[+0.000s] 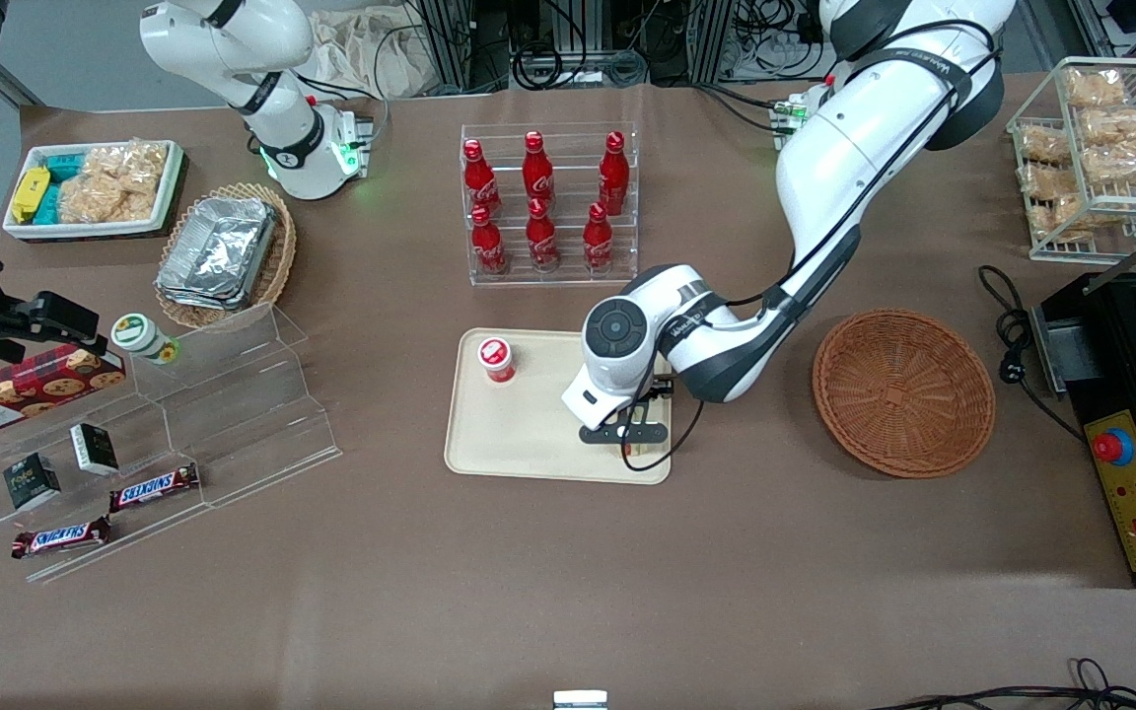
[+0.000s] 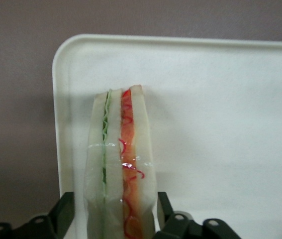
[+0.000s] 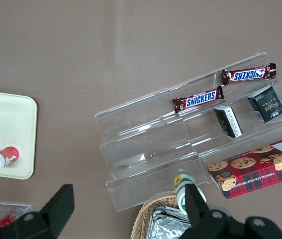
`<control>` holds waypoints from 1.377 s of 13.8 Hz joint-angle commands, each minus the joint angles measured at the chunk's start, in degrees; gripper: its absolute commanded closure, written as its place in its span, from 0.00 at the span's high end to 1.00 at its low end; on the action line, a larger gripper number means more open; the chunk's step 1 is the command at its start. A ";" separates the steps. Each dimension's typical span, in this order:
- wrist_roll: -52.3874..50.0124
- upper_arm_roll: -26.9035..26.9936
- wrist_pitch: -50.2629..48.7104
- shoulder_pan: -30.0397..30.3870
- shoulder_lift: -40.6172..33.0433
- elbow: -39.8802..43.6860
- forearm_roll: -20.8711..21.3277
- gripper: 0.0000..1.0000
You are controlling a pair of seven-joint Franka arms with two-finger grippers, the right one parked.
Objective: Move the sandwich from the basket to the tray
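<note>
Two chocolate bars (image 3: 196,99) on the clear plastic steps are reading SNICKERS; the gripper (image 1: 624,434) is hanging over the corner of the smooth cream tray (image 2: 220,114), fingers (image 2: 63,211) opening around the sandwich (image 2: 121,164), a clear-wrapped pale wedge showing green and red-orange filling; the round brown wicker basket (image 1: 903,392) is sitting beside the tray.

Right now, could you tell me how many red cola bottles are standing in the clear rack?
6. The cola bottles stand in the clear rack in two rows of three, farther from the front camera than the tray, on which the gripper releases the sandwich. None seems hidden.
</note>
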 commanded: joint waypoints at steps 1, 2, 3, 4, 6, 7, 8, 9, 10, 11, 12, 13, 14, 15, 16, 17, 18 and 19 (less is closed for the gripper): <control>-0.67 0.78 -5.77 0.84 -7.30 0.38 -0.70 1.00; -0.67 0.69 -7.28 2.15 -9.93 0.38 -2.45 1.00; -0.50 0.69 -7.81 3.56 -13.26 0.20 -5.34 1.00; -0.32 0.78 -8.34 5.57 -16.17 -0.06 -8.15 1.00; 0.29 0.69 -12.89 9.09 -21.18 -0.24 -10.63 1.00; 0.38 0.69 -15.35 10.67 -23.03 -0.32 -11.16 1.00; 0.90 0.43 -16.07 14.00 -24.53 -1.11 -12.13 1.00; 4.56 0.60 -16.08 16.64 -27.16 -2.33 -14.40 1.00; 10.69 2.00 -16.52 17.54 -29.88 -3.74 -17.47 1.00; 16.93 7.23 -16.78 17.63 -33.30 -5.40 -21.32 1.00; 23.34 13.37 -16.61 16.59 -36.73 -7.60 -25.80 1.00; 30.37 18.83 -16.52 15.10 -39.46 -9.53 -28.80 1.00; 37.31 23.67 -16.69 13.78 -41.66 -11.21 -30.05 0.98; 41.99 26.76 -16.87 12.81 -42.90 -12.09 -30.15 0.95; 45.17 28.80 -17.39 12.63 -43.35 -12.19 -30.15 0.95; 48.25 30.21 -18.27 12.80 -43.36 -11.67 -30.24 1.00; 51.41 31.44 -19.23 12.97 -42.83 -10.27 -30.24 1.00; 55.27 31.97 -20.64 13.15 -42.22 -8.52 -29.98 1.00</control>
